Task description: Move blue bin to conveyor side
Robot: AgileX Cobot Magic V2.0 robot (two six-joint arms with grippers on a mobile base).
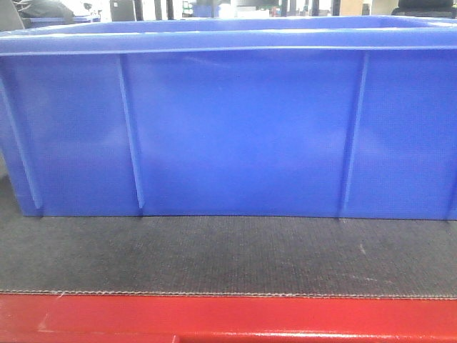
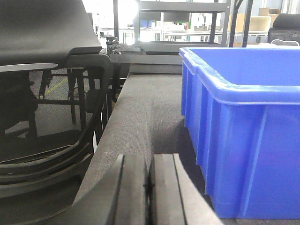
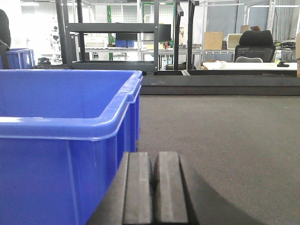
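Observation:
The blue bin [image 1: 235,128] stands on the dark woven conveyor [image 1: 228,254] and fills most of the front view, its near wall close to the red frame edge [image 1: 228,318]. In the left wrist view the blue bin [image 2: 243,131] is to the right of my left gripper [image 2: 149,161], which is shut with nothing between its fingers. From the right wrist view the blue bin [image 3: 65,136] is to the left of my right gripper [image 3: 153,159], also shut and empty. Both grippers hover low over the conveyor [image 3: 220,140], beside the bin's end walls, apart from them.
A black mesh office chair [image 2: 47,93] stands off the belt's left edge. Metal shelving [image 3: 122,37] and desks with a chair [image 3: 255,47] lie beyond the far end of the belt. Another blue crate [image 3: 18,58] sits far back left.

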